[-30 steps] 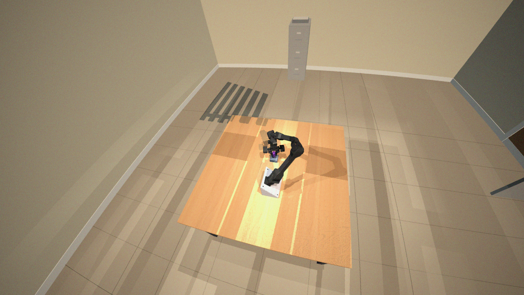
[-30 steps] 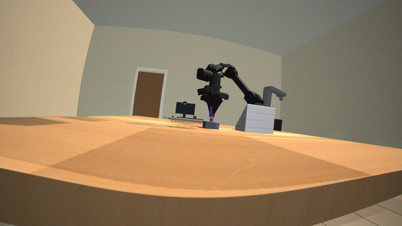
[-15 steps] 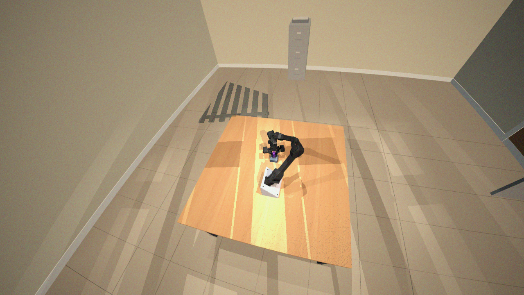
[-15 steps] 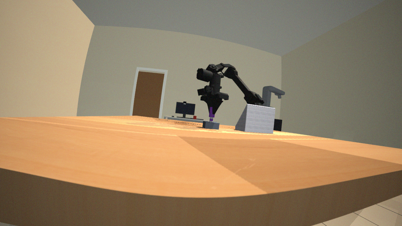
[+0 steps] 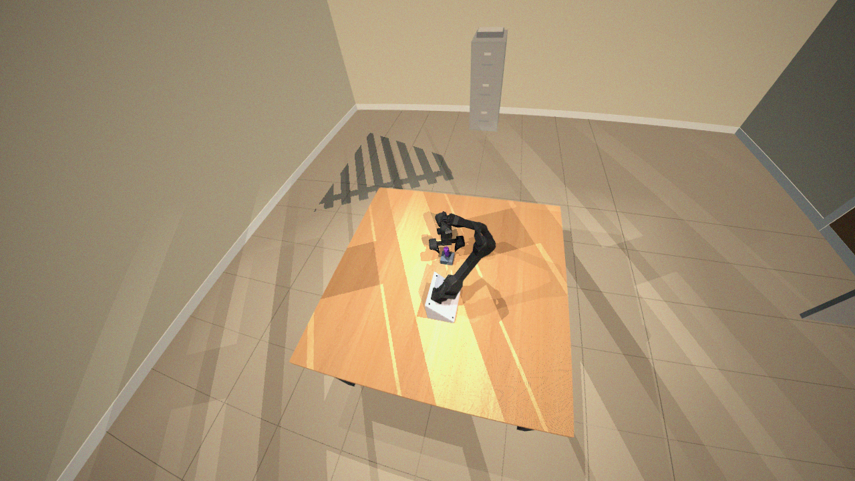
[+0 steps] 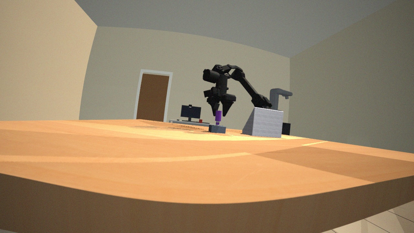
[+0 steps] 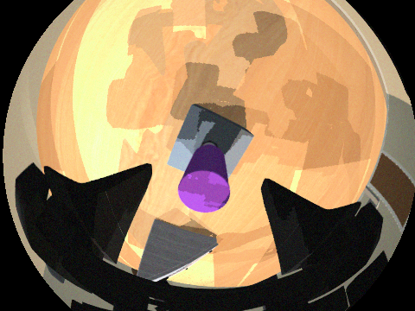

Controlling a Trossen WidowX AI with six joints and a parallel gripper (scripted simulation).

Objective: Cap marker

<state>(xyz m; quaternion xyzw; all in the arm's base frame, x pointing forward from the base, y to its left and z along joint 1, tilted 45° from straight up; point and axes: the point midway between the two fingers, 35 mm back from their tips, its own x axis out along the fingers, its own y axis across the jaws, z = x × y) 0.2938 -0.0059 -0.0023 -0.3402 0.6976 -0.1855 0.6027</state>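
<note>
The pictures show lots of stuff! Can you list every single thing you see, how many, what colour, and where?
cap: one, purple, sitting on the marker, between the spread fingers
marker: one, mostly covered by the cap, upright in the holder block
holder block: one, grey, on the table near the arm's base
table: one, orange wood, middle of the room
filing cabinet: one, grey, against the far wall
door: one, brown, in the back wall
monitor: one, black, on a low desk behind the table
base block: one, light grey, on the table under the arm
arm: one, black, reaching over the holder block
gripper: one, black, open, holding nothing
</note>
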